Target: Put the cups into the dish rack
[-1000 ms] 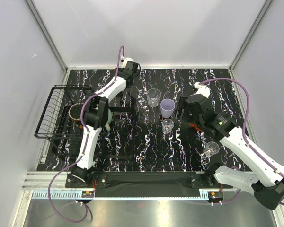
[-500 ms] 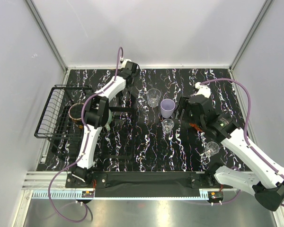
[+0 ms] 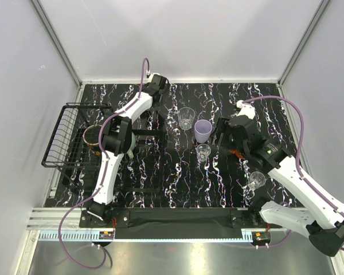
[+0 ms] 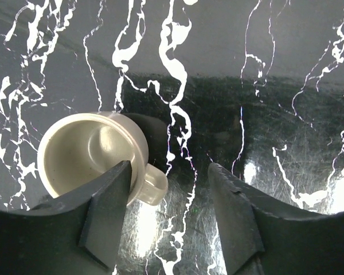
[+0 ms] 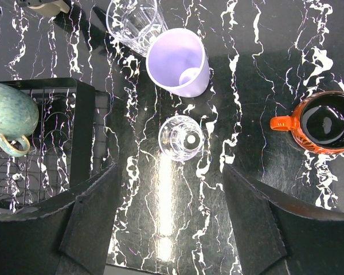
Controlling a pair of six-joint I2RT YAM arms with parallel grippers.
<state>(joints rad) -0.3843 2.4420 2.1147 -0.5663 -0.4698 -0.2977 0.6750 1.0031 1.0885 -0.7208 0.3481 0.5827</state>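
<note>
From above, the dish rack (image 3: 69,143) sits at the left of the worktop (image 3: 178,183). The left fingers (image 3: 155,86) reach to the far edge.

In the left wrist view, they are wide apart and hold nothing. The beige mug (image 4: 83,154) stands off to one side. Go down a little with one finger inside the mug and the other outside, then squeeze.

In the right wrist view, the right fingers (image 5: 89,223) are wide apart and empty too, above a small glass (image 5: 180,137).

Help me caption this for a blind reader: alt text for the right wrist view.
The open right gripper hangs above a small clear glass. Beyond: lavender cup and tall glass; red mug at right, teal mug on dish rack at left.
</note>
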